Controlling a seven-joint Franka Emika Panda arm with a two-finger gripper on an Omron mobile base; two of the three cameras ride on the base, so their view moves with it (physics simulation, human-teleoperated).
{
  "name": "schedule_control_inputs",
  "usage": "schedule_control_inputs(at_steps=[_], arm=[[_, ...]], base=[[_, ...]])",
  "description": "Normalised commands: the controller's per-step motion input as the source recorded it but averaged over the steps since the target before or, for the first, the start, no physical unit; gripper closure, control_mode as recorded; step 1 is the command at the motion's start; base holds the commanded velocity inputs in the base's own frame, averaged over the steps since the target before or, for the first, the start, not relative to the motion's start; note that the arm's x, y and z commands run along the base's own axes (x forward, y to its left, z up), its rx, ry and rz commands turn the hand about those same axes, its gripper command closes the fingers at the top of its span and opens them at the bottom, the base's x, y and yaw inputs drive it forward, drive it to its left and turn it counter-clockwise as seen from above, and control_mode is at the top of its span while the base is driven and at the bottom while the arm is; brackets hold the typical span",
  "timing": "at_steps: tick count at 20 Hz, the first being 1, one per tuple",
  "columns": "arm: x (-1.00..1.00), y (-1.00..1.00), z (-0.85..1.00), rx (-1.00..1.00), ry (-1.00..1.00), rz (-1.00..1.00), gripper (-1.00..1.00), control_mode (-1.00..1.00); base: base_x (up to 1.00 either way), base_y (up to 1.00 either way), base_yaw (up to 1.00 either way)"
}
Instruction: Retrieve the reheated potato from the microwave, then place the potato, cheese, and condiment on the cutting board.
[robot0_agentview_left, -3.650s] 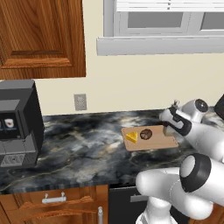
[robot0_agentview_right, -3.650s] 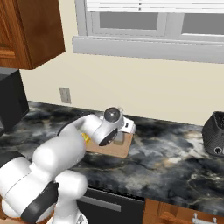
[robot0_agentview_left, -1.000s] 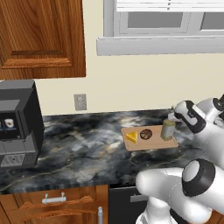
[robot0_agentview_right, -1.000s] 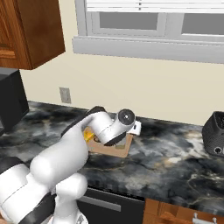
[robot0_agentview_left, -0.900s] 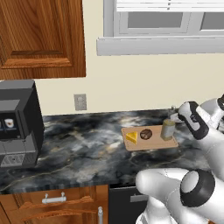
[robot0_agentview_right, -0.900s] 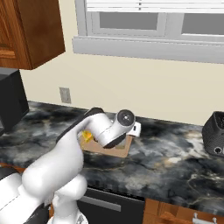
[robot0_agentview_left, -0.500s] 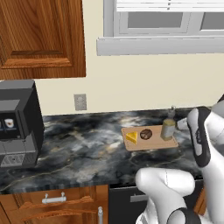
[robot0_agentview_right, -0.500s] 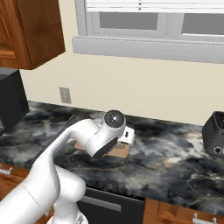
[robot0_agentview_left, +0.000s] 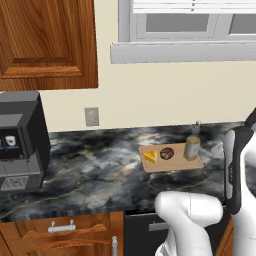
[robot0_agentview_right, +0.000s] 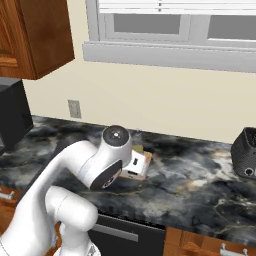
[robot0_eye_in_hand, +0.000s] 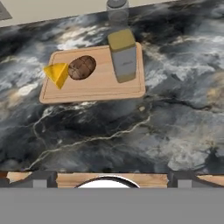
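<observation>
Potato (robot0_eye_in_hand: 82, 67): centre of cutting board (robot0_eye_in_hand: 94, 89), just beside cheese (robot0_eye_in_hand: 57, 74) | Condiment (robot0_eye_in_hand: 123, 55): upright, board's far end from cheese | Board: on dark marbled countertop (robot0_eye_in_hand: 175, 118) | Gripper (robot0_eye_in_hand: 112, 178): jaws spread wide, empty, raised well clear of board, all three items ahead of fingertips (robot0_eye_in_hand: 41, 178)

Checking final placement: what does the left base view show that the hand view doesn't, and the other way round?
The left base view adds the surroundings: a black machine at the counter's left end, a wall outlet, a wooden cabinet and the window. The hand view adds the gripper, open, with its tips wide apart, looking down on the board from above. Shared: the board carrying the cheese, potato and condiment, left to right, the condiment standing upright.
</observation>
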Motion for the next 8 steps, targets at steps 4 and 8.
schedule_control_inputs(at_steps=[4,8], arm=[[-0.40,0.00,0.16,-0.01,0.12,0.00,-1.00,-1.00],[-0.35,-0.04,0.08,0.00,0.15,0.00,-1.00,-1.00]], base=[[0.00,0.00,0.00],[0.00,0.00,0.00]])
